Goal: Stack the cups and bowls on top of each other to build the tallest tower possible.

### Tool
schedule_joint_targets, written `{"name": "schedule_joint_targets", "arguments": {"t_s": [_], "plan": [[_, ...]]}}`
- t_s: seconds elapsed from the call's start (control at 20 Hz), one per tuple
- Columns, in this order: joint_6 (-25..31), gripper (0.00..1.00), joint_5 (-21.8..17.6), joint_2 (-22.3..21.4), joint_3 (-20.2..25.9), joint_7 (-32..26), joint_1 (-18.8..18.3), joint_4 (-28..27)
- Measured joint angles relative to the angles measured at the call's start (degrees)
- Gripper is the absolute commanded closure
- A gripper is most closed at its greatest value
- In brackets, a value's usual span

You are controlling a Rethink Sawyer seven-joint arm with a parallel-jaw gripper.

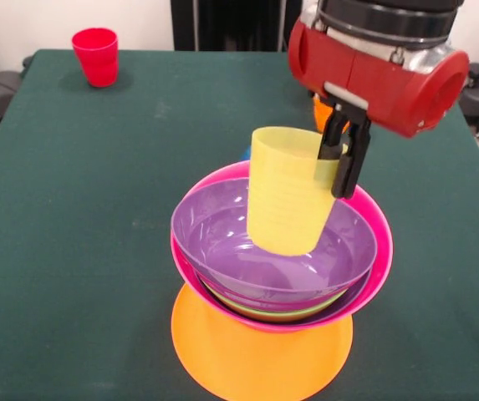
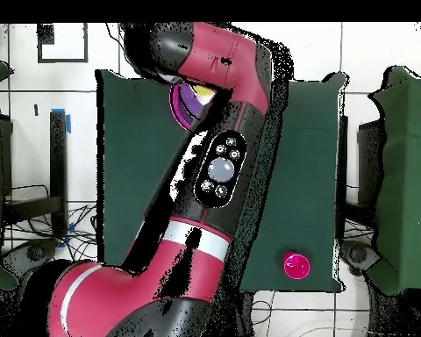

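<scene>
In the front view the gripper [image 1: 341, 163] hangs over the pile with its black fingers [image 1: 349, 159] clamped on the rim of the translucent yellow cup [image 1: 287, 200] — one finger shows outside the cup's right wall, the other at the rim just behind it. The cup is upright but tilted a little, its base hanging inside the hollow of the top purple bowl [image 1: 264, 246]; whether the base touches the bowl's floor cannot be told. That purple bowl sits nested in the large pink bowl [image 1: 373, 251], and between the two the edges of a second purple bowl and a lime green bowl [image 1: 302, 314] peek out low at the front. The whole tower rests on the large orange bowl [image 1: 256, 355], which lies upside down as a wide base on the green table [image 1: 72, 251]. Behind the gripper a sliver of an orange cup [image 1: 321, 113] shows, mostly hidden. The red cup [image 1: 96, 56] stands upright on its own, well apart from the pile near a far corner of the table. From overhead the red and black arm [image 2: 218, 175] covers most of the pile — only parts of the purple bowl [image 2: 189, 103], the pink bowl and the yellow cup show beside it, with the red cup [image 2: 296, 265] near the table's corner.
</scene>
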Motion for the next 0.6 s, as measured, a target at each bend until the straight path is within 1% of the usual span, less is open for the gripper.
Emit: {"name": "schedule_joint_targets", "arguments": {"t_s": [0.6], "plan": [[-0.5, 1.0, 0.0, 3.6, 1.8, 0.0, -1.4, -1.7]]}}
